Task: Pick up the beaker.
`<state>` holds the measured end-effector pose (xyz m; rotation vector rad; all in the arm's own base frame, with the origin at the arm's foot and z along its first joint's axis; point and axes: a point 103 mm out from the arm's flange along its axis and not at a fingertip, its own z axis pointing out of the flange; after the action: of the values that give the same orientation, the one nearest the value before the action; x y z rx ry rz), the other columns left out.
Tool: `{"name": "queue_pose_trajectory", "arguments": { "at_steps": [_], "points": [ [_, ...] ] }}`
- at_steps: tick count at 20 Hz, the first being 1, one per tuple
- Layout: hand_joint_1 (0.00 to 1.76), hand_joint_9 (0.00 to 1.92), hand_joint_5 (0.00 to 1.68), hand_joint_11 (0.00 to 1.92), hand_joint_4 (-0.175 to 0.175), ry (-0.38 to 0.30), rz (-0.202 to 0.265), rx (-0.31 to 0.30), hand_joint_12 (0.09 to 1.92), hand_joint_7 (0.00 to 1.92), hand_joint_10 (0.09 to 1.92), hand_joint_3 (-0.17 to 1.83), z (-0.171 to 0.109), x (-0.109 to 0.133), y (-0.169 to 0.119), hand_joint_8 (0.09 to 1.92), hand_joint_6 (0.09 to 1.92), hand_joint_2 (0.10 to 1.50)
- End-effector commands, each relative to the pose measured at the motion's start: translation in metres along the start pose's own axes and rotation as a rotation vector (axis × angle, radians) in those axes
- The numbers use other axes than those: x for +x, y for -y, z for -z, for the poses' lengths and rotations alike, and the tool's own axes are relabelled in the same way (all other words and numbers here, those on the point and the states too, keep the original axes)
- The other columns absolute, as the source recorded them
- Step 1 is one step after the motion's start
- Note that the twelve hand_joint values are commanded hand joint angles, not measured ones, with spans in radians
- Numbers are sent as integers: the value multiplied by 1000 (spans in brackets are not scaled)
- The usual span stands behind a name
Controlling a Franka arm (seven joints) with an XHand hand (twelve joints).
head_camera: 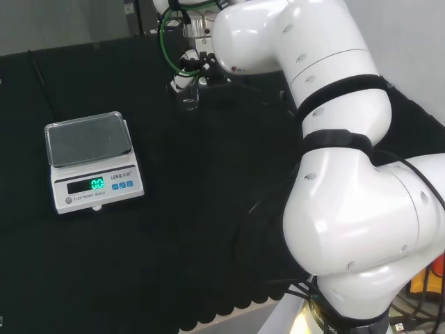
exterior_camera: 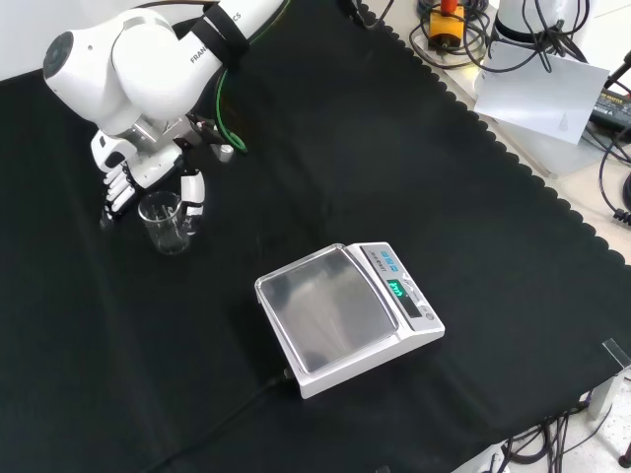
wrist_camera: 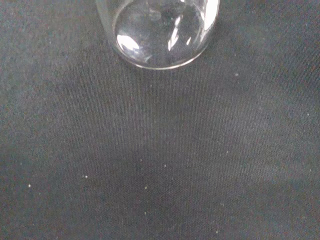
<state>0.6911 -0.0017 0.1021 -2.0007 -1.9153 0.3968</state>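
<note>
A small clear glass beaker (exterior_camera: 166,223) stands upright on the black cloth, and looks empty. The hand (exterior_camera: 148,168) hangs just above and behind it, its fingers (exterior_camera: 116,193) down one side and its thumb (exterior_camera: 192,197) down the other, so the beaker sits in the gap between them. The fingers look fairly straight and I see no clear contact with the glass. In the head view the beaker (head_camera: 188,101) stands just below the hand (head_camera: 186,68), on the far part of the cloth. The wrist view shows the beaker's round base (wrist_camera: 160,35) resting on the cloth.
A white electronic scale (exterior_camera: 345,315) with a steel pan and a lit green display stands on the cloth, well apart from the beaker; in the head view the scale (head_camera: 90,158) is at the left. The arm's white links (head_camera: 334,139) take up the right of the head view.
</note>
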Motion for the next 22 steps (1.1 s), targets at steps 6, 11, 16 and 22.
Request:
{"name": "queue_pose_trajectory", "arguments": {
  "at_steps": [6,11,16,22],
  "points": [
    [949,808,506,554,26,31,-36,-89,1279,440,718,624,-10,6,-2,868,596,664],
    [1083,1178,675,1206,-95,22,-52,-131,992,733,940,652,-16,11,-6,1314,1203,785],
    [1117,1333,844,1396,-172,-7,-55,-150,937,964,1092,408,-16,10,-5,1519,1268,983],
    [1117,1382,852,1379,-175,-24,-62,-195,980,1034,1105,539,10,1,10,1547,1308,926]
  ]
}}
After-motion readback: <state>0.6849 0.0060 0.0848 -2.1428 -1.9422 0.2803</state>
